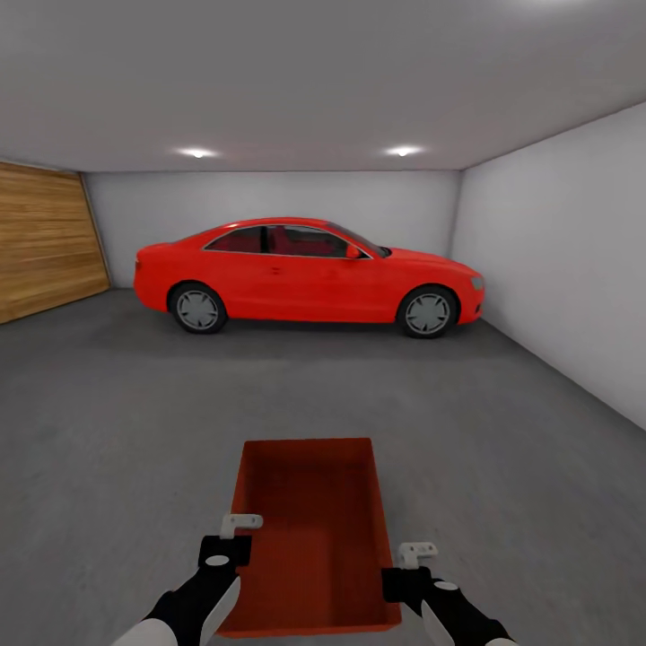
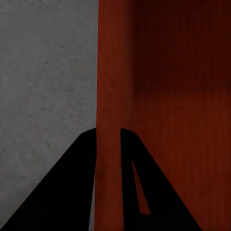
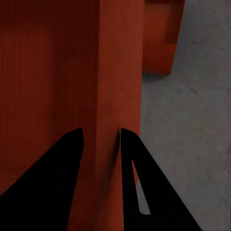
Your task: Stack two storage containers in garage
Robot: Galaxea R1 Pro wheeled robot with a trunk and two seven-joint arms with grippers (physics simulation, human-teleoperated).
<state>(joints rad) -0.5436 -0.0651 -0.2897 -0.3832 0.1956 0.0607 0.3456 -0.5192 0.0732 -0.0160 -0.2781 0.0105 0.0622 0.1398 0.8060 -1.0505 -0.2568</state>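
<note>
I hold one orange-red storage container (image 1: 311, 529) over the garage's grey concrete floor (image 1: 126, 422), open top up and its long axis pointing away from me. My left gripper (image 1: 231, 536) is shut on its left wall (image 2: 108, 72), and my right gripper (image 1: 411, 567) is shut on its right wall (image 3: 120, 72). Each wall sits between the dark fingers in the left wrist view (image 2: 108, 132) and the right wrist view (image 3: 101, 132). Past the held wall, part of the second storage container (image 3: 162, 41) shows lower down on the concrete.
A red car (image 1: 305, 269) is parked side-on across the far end of the garage. A wooden door (image 1: 45, 238) lines the left side and a white wall (image 1: 565, 260) runs along the right. Bare concrete stretches between me and the car.
</note>
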